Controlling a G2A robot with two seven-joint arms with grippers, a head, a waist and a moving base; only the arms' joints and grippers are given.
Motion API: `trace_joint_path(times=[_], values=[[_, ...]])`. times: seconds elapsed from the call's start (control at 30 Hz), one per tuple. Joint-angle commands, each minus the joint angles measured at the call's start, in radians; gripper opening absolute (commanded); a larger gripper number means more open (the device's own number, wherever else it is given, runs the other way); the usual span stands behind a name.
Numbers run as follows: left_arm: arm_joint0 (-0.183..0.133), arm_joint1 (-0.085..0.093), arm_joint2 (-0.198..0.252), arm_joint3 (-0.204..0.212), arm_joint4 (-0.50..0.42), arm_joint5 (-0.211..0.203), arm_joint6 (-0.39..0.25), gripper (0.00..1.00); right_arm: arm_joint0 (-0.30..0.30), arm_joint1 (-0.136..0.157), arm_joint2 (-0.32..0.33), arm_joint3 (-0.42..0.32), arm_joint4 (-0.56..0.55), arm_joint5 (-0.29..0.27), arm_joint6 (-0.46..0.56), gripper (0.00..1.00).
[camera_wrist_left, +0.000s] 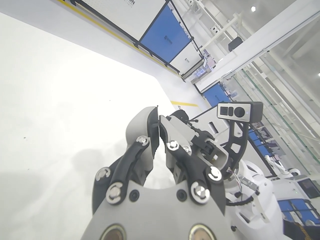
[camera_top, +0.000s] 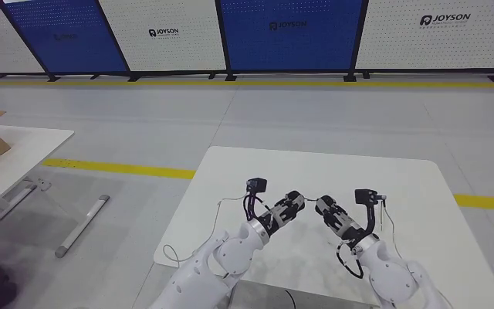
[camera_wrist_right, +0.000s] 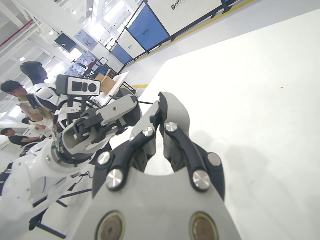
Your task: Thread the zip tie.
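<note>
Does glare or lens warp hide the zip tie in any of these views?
Top view: even light; the zip tie is a hairline, barely readable against the white table. Left wrist view: the table glares white, a soft shadow lies beside the left claw, and room lines bend toward the edges. Right wrist view: same glare and bending, yet the tie shows dark at the right claw.

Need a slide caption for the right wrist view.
Right gripper shut on a thin black zip tie that reaches the left gripper, above the white table.
</note>
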Motion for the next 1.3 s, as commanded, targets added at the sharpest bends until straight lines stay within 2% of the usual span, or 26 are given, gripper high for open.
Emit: trace_joint_path(times=[0.0,0.2,0.37,0.43,0.5,0.53,0.8,0.9,1.0,1.07,1.27], values=[[0.0,0.0,-0.001,-0.001,-0.001,0.0,0.002,0.0,-0.001,0.0,0.001,0.0,0.002,0.0,-0.001,1.0],[0.001,-0.003,-0.009,0.002,-0.027,0.0,0.027,0.0,-0.008,0.001,0.001,0.004,-0.003,-0.011,0.01,1.0],[0.005,-0.005,-0.016,0.001,-0.046,0.002,0.054,0.0,-0.015,0.004,0.01,0.016,-0.007,0.008,0.027,1.0],[0.007,-0.005,-0.02,-0.001,-0.029,0.007,0.083,0.0,-0.009,0.007,0.014,0.03,-0.04,0.047,0.072,1.0],[0.008,-0.005,-0.02,-0.001,-0.025,0.008,0.089,0.0,0.012,0.008,0.002,0.03,-0.116,0.118,0.101,1.0],[0.008,-0.005,-0.02,-0.001,-0.025,0.008,0.089,0.0,0.013,0.007,0.0,0.028,-0.119,0.124,0.1,1.0],[0.008,-0.005,-0.02,-0.001,-0.025,0.008,0.089,0.0,0.012,0.007,0.0,0.028,-0.12,0.122,0.091,1.0],[0.012,-0.006,-0.018,-0.005,-0.057,-0.004,0.067,0.0,0.01,0.007,-0.003,0.034,-0.123,0.093,0.071,1.0],[0.013,-0.006,-0.029,-0.009,-0.113,-0.015,0.03,0.0,0.028,0.008,-0.007,0.058,-0.066,0.043,0.156,1.0],[0.012,-0.006,-0.038,-0.011,-0.126,-0.012,0.033,0.0,0.055,0.009,0.005,0.076,-0.028,0.05,0.218,1.0],[0.012,-0.006,-0.038,-0.011,-0.126,-0.012,0.033,0.0,0.055,0.009,0.005,0.076,-0.028,0.05,0.218,1.0]])
